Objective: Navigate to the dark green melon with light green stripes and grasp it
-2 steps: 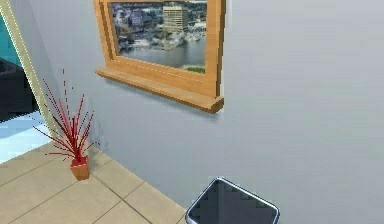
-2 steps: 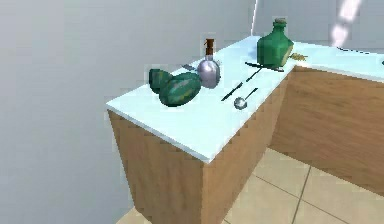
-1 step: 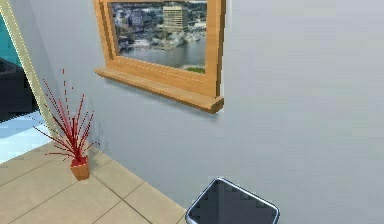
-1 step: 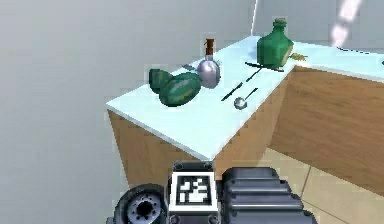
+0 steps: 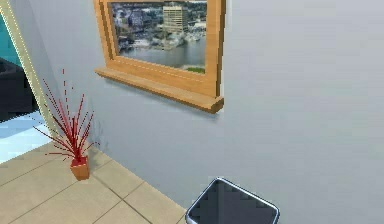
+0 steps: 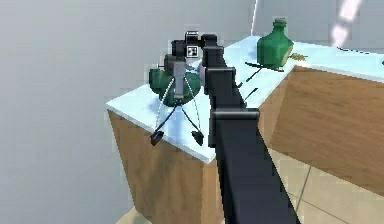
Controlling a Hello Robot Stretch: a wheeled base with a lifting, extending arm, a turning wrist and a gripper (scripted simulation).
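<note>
Window frame [image 5: 160, 85] comes up as warm varnished wood with a soft sheen, and the wall [image 5: 300, 110] around it is flat matt grey. The floor [image 5: 60, 195] is smooth beige tile. The bin [image 5: 232, 207] has a dark glossy top that catches the light. On the arm side, the tabletop [image 6: 132, 100] shows a smooth pale top over grained wood panels. The green bottle [image 6: 274, 45] looks glassy and shiny. The arm [image 6: 245, 150] is dark and matt, possibly plastic, though that's hard to tell.

Pale-topped wooden counter [image 6: 132, 99], a dark green round thing [image 6: 163, 81] near its corner, green bottle [image 6: 272, 45] farther along
</note>
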